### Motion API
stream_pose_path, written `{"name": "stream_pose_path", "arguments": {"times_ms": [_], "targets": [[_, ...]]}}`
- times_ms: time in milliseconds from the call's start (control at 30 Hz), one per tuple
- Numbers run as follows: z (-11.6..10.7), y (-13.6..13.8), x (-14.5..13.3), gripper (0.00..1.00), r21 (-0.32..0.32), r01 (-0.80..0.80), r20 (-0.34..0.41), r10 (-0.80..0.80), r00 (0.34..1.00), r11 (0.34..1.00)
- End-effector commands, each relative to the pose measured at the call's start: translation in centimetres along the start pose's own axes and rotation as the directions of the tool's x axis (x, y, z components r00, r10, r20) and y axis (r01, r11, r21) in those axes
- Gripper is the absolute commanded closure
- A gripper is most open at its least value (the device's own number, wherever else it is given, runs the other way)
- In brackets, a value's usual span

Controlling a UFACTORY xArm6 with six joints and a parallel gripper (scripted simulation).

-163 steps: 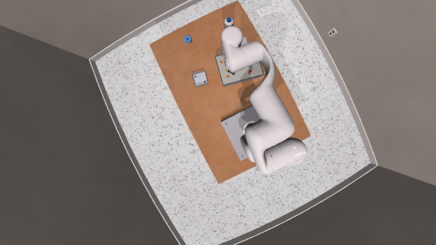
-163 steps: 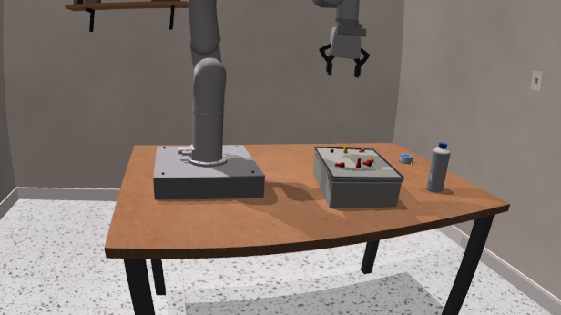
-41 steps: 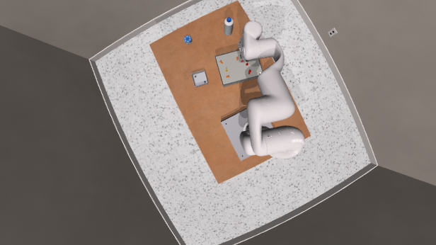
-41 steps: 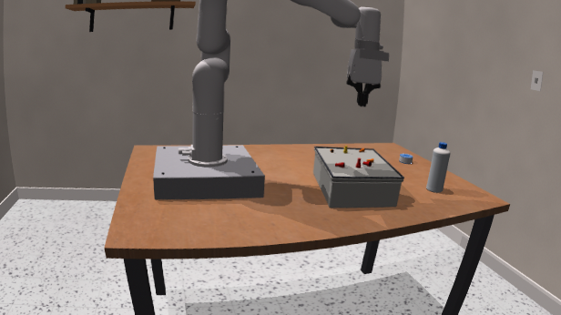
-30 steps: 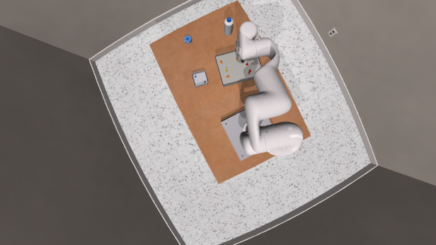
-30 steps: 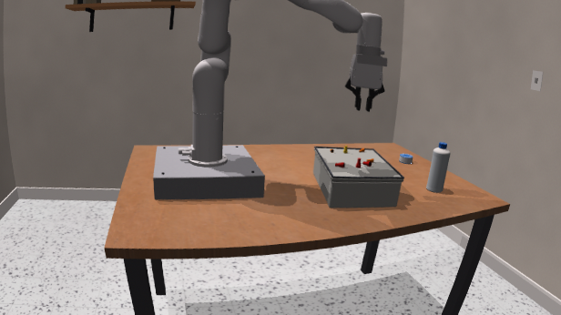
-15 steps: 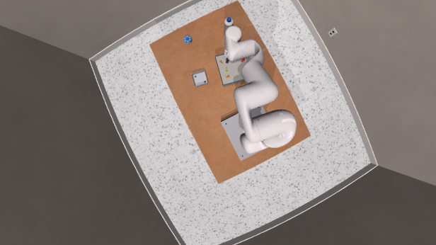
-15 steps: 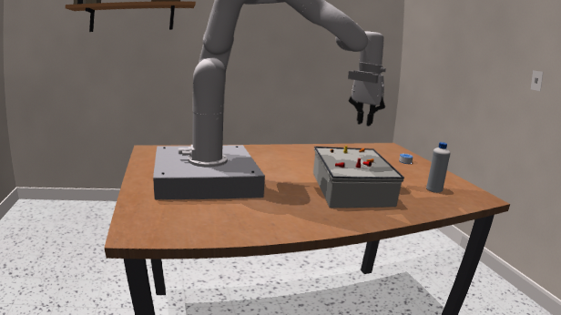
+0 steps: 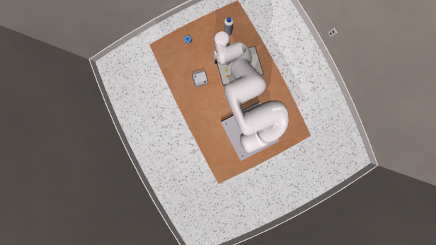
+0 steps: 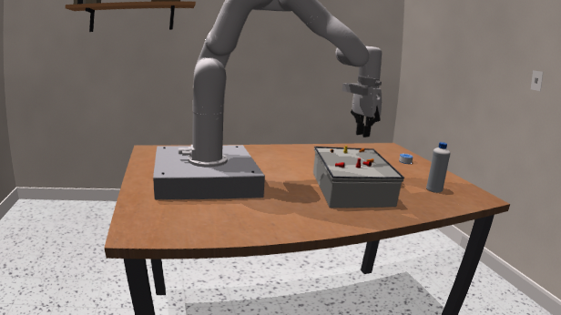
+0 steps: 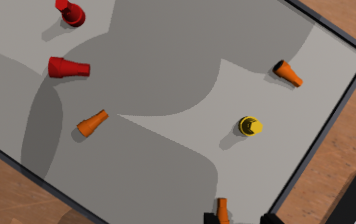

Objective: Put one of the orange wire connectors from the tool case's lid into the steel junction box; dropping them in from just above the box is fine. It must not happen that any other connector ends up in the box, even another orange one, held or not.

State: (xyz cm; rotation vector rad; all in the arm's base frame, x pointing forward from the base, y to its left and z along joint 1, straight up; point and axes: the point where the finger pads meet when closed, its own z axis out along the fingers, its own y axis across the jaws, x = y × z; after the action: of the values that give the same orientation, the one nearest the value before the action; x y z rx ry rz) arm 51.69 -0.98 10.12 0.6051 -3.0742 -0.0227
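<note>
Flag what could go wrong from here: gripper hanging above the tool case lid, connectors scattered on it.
1. The orange connector lined up with the gripper lies near the lid's rim; a finger could land on the rim, or nudge the connector off.
2. The fingers are only partly open, so they may come down on the connector rather than around it.
3. The junction box sits just beside the tool case; a weak pinch on that tapered connector could lose it in transit.
</note>
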Motion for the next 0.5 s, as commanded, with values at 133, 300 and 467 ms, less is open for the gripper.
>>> {"name": "stream_pose_path", "arguments": {"times_ms": [133,300,467], "targets": [[0.0,0.0,-0.4,0.73,0.010,-0.021,0.002,0.021,1.000,1.000],[2.4,0.0,-0.4,0.73,0.010,-0.021,0.001,0.021,1.000,1.000],[4.0,0.0,-0.4,0.73,0.010,-0.021,0.001,0.021,1.000,1.000]]}}
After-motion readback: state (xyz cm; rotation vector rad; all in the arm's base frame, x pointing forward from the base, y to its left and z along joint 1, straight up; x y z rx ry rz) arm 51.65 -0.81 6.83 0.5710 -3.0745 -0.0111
